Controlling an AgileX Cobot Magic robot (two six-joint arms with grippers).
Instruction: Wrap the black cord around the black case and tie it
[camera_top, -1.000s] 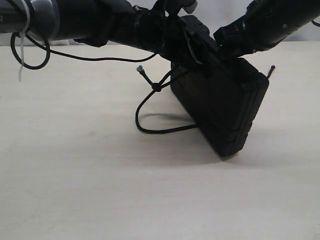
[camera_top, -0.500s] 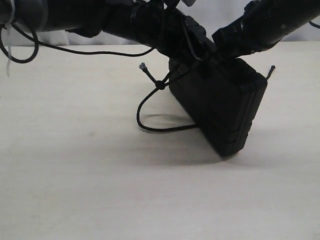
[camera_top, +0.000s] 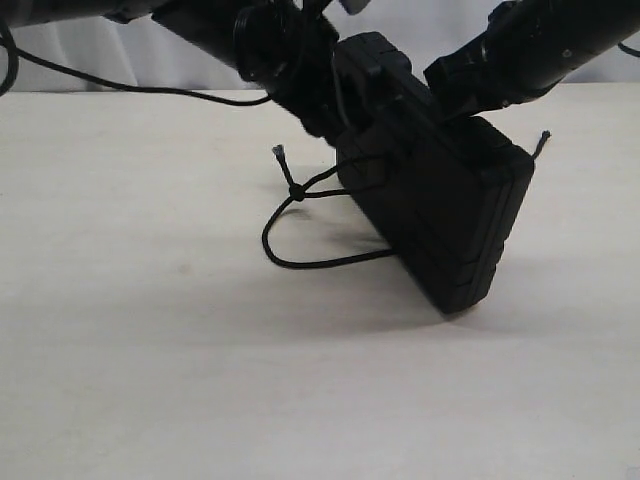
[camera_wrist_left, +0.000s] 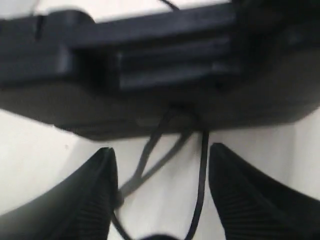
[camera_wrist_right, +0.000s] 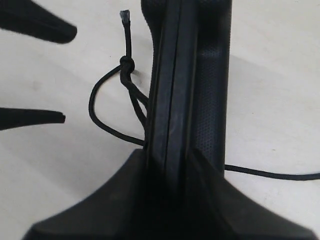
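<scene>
Tilted black case (camera_top: 450, 215) on edge, knotted black cord (camera_top: 296, 192)

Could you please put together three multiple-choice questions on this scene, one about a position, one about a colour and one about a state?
1. In the exterior view, where is the knot of the black cord relative to the black case?
A. To its left
B. On top of it
C. To its right

2. What colour is the table?
A. Dark green
B. Pale cream
C. Red

3. How is the case placed?
A. Lying flat on the table
B. Hanging clear of the table
C. Propped on one edge, clamped by the right gripper

Answers:
1 A, the knot sits left of the case's near face.
2 B, the bare surface is light cream throughout.
3 C, the case's lower corner touches the table, and the right wrist view shows the fingers pressed on both faces.
</scene>
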